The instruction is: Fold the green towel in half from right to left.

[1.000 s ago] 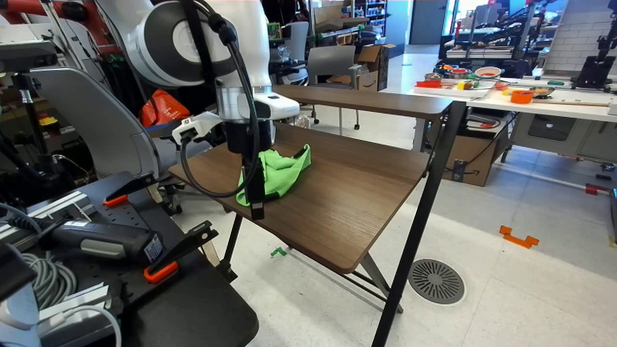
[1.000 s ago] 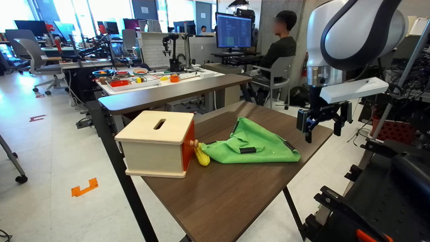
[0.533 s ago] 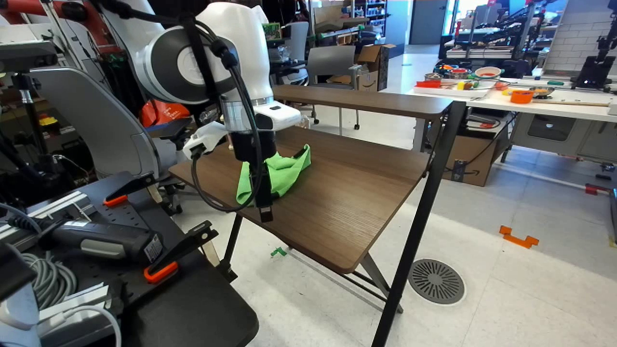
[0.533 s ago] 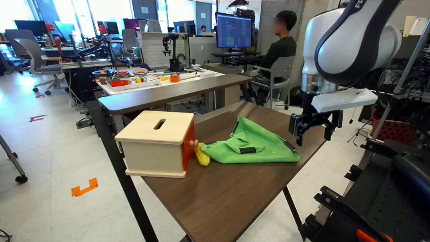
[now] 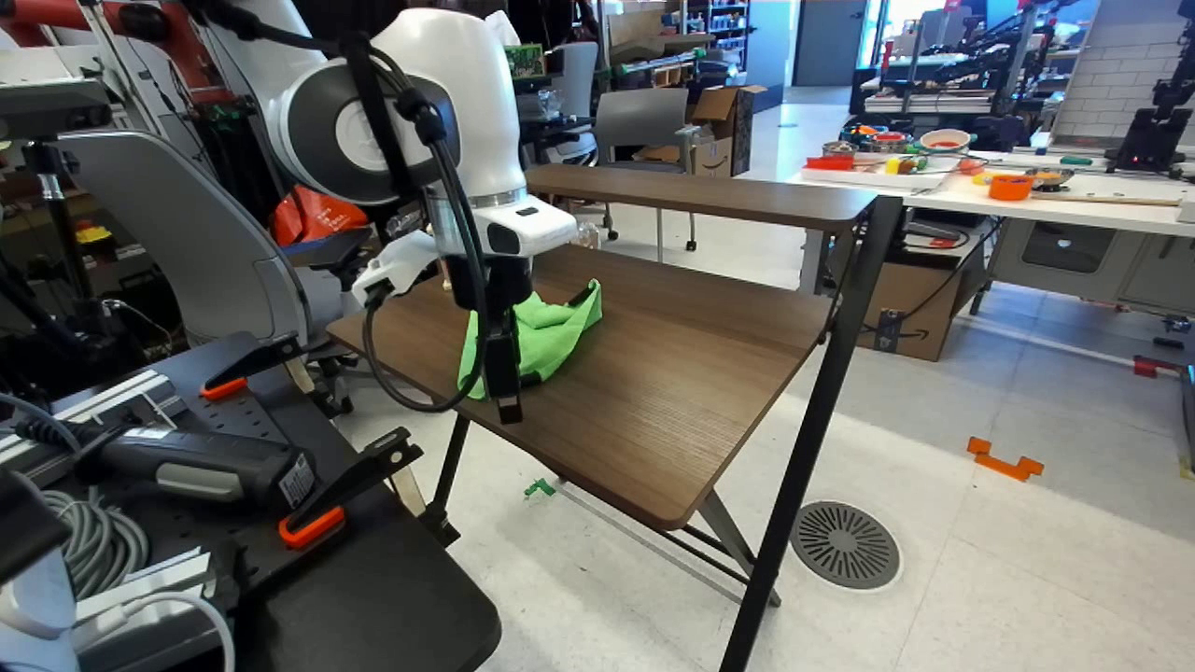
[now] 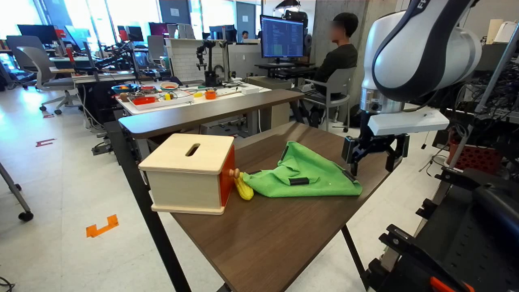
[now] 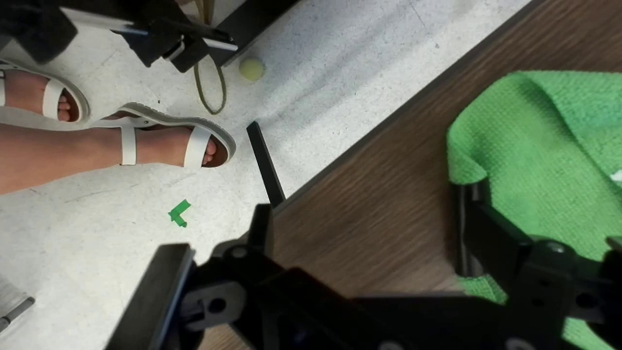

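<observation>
The green towel [image 6: 312,162] lies rumpled and partly folded over on the brown table [image 6: 275,239], with black strips on its edges. It also shows in an exterior view [image 5: 551,336], partly behind the arm, and in the wrist view [image 7: 534,146]. My gripper [image 6: 372,167] points down at the towel's side near the table's edge. It is open, with nothing between its fingers. In the wrist view, one side of the gripper [image 7: 371,209] overlaps a black strip on the towel's edge; the other stands over the floor beyond the table's edge. I cannot tell whether the finger touches the towel.
A wooden box [image 6: 186,188] with a red-orange door and knob stands on the table, beside a yellow corn [image 6: 244,188] touching the towel's end. A raised shelf [image 6: 211,111] runs along the table. A black cart [image 5: 373,579] stands close by. A person's feet [image 7: 160,141] show beyond the table's edge.
My gripper has moved slightly toward the towel. It stays open. The towel, box and corn have not moved.
</observation>
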Available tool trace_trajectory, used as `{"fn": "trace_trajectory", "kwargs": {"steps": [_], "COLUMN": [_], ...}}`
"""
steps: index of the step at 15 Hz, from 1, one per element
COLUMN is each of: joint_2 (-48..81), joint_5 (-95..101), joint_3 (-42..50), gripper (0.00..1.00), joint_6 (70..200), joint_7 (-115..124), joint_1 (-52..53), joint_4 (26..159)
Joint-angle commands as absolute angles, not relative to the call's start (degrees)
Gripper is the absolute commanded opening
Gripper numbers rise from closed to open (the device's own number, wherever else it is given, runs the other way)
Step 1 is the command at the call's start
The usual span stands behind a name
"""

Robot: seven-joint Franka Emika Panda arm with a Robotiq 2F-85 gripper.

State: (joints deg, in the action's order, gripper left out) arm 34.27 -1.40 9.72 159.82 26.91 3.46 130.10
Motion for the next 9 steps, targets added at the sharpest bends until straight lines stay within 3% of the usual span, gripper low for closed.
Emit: {"fn": "trace_trajectory", "kwargs": {"steps": [1,3,9], "joint_2": [36.74,37.58,38.18], "joint_5": [-3.93,-4.06,-4.03], "joint_3": [9.52,9.65,9.76], "gripper": [0.75,0.66,0.19], "joint_6": [161.13,161.16,161.08], "joint_7": [26.33,26.37,26.12], "joint_1": [3.96,4.18,4.76], "joint_4": [128.6,128.18,127.39]}}
